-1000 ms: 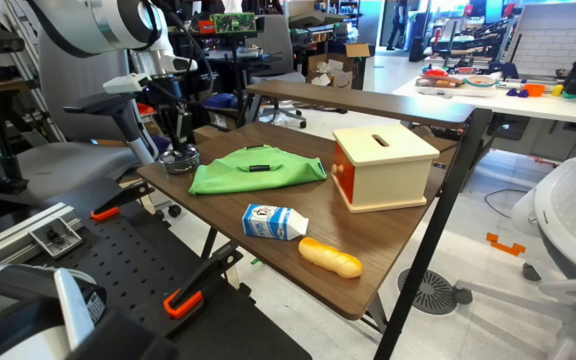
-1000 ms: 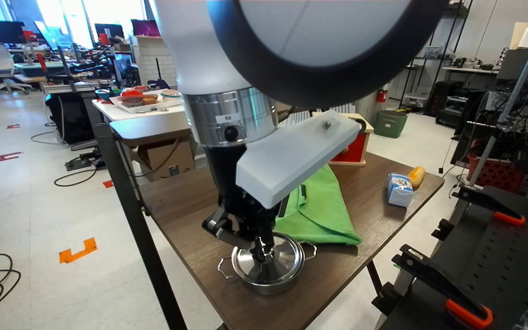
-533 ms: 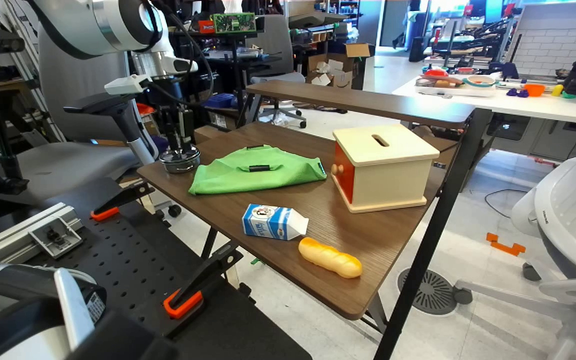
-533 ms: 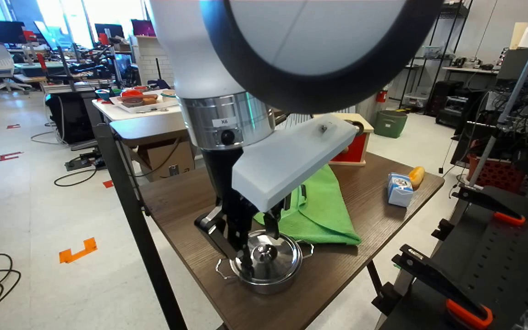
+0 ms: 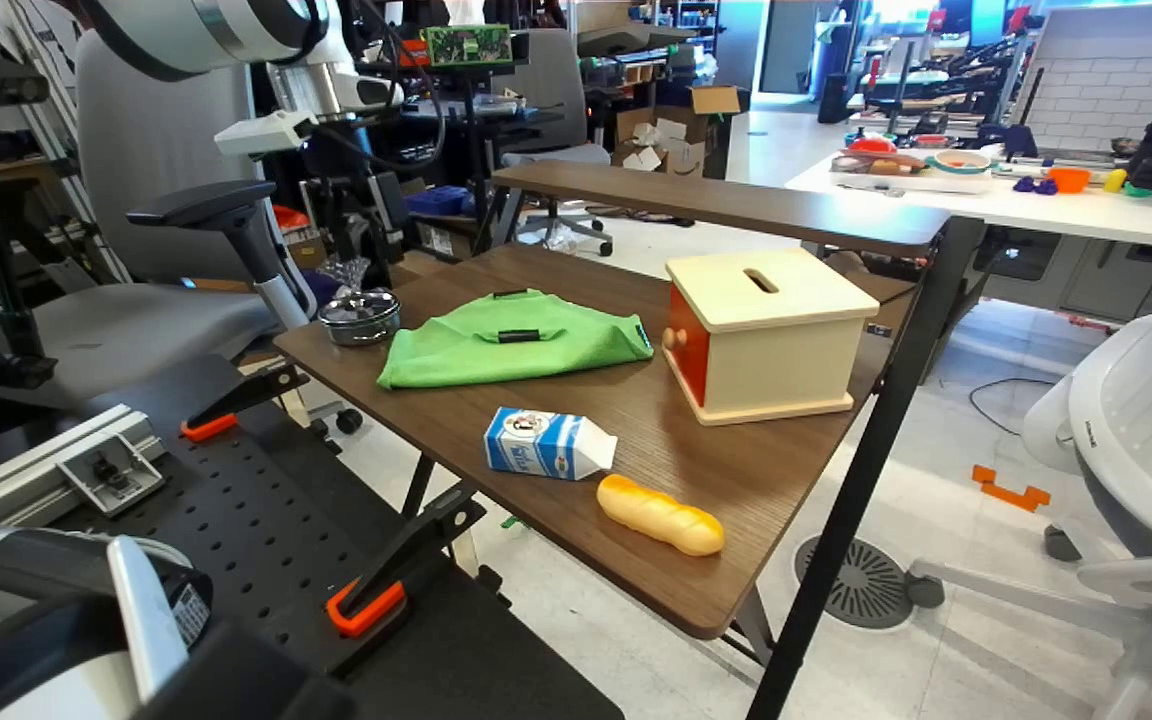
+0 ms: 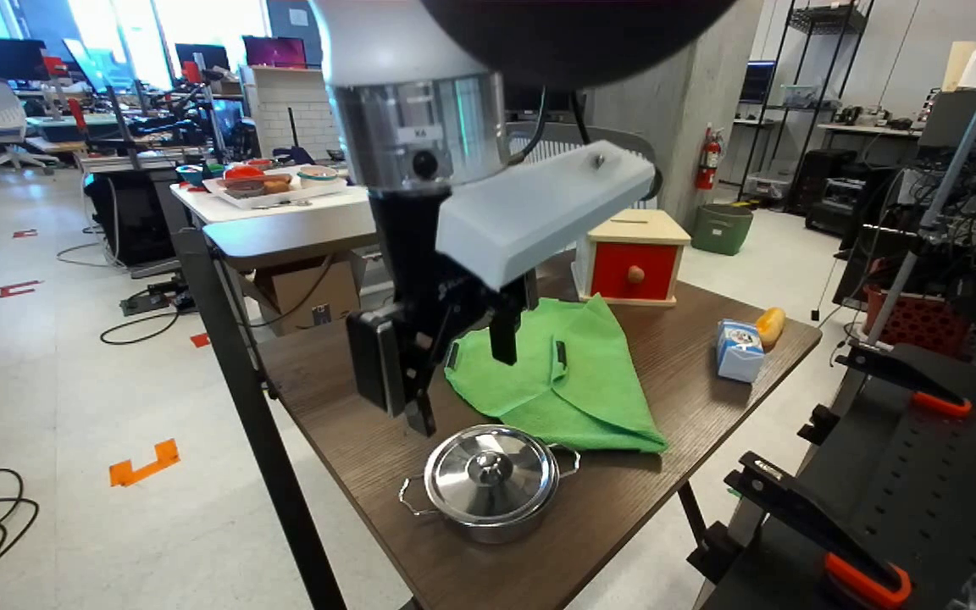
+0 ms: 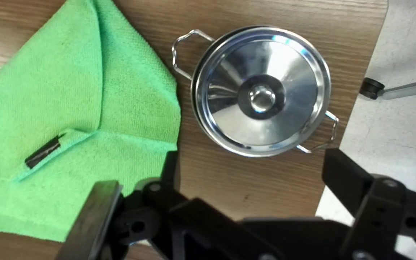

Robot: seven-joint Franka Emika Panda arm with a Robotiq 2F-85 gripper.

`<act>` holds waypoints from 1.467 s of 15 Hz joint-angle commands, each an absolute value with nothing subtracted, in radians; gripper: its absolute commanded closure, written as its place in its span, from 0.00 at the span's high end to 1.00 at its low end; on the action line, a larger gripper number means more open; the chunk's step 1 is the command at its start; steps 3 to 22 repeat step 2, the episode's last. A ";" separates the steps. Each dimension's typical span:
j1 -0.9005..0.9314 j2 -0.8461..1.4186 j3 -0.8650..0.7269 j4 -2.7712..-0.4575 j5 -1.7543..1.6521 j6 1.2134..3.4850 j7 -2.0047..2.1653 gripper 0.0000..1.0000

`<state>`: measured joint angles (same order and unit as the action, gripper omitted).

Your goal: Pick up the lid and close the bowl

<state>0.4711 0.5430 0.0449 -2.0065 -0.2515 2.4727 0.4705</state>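
Observation:
The steel lid (image 6: 464, 481) lies on top of the two-handled steel bowl (image 6: 501, 533), knob upward. In the wrist view the lid (image 7: 284, 124) covers the bowl's mouth, with a thin dark strip of the bowl's rim showing along its upper left side. My gripper (image 6: 464, 385) hangs above the pot and slightly behind it, apart from the knob, its fingers spread wide with nothing between them. Seen from the wrist, the gripper (image 7: 252, 160) has bare table and the lid's near edge between its fingertips. The bowl (image 5: 361, 333) stands near a table corner.
A green cloth (image 6: 577, 385) lies right beside the bowl. Farther along the table (image 5: 546, 510) are a wooden box (image 5: 771, 350) with a red door, a blue-and-white milk carton (image 5: 546, 443) and a toy bread (image 5: 661, 515). A raised shelf (image 5: 726, 205) runs along one side.
The fingers have let go of the lid's knob and spread apart. After that the gripper has risen away from the pot. The lid has stayed on the bowl.

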 commanded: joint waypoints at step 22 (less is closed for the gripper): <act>0.441 0.495 0.063 -2.033 -0.255 2.471 0.423 1.00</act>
